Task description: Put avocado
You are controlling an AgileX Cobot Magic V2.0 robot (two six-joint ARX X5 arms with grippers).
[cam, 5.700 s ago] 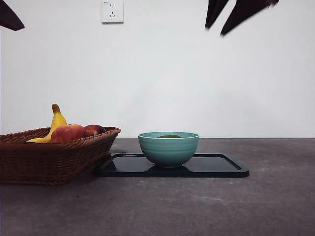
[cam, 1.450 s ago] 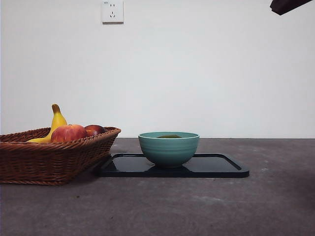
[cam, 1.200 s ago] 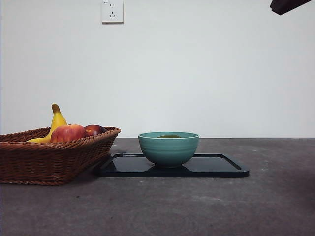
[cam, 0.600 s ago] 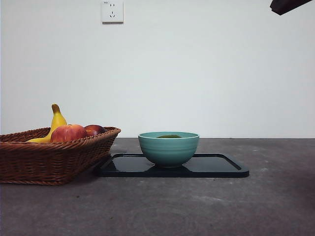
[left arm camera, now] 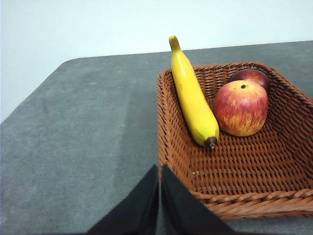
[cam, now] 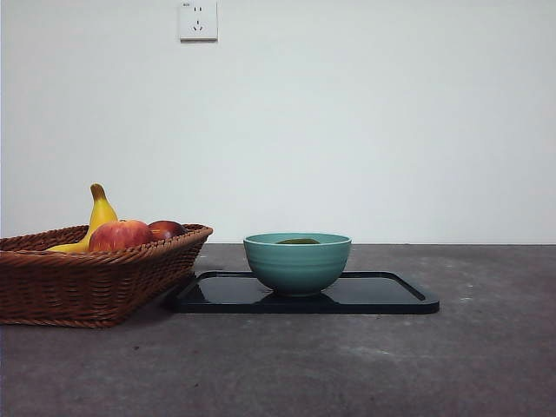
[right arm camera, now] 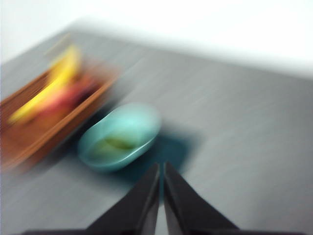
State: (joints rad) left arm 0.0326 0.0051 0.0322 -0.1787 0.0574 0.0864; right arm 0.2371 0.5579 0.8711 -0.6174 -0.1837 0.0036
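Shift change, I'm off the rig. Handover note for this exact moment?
Left gripper: jaws shut, empty, beside the near corner of the wicker basket.
Right gripper: jaws shut, empty, above the table; its view is motion-blurred.
Avocado: inside the teal bowl, only its top showing over the rim. Bowl stands on the black tray.
Basket holds the banana and two apples.
Done: avocado looks placed in the bowl.
Left: probably nothing but parking the arms.

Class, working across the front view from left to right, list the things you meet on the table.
Wicker basket with banana, red apple and a darker fruit → teal bowl holding the avocado, on the black tray.
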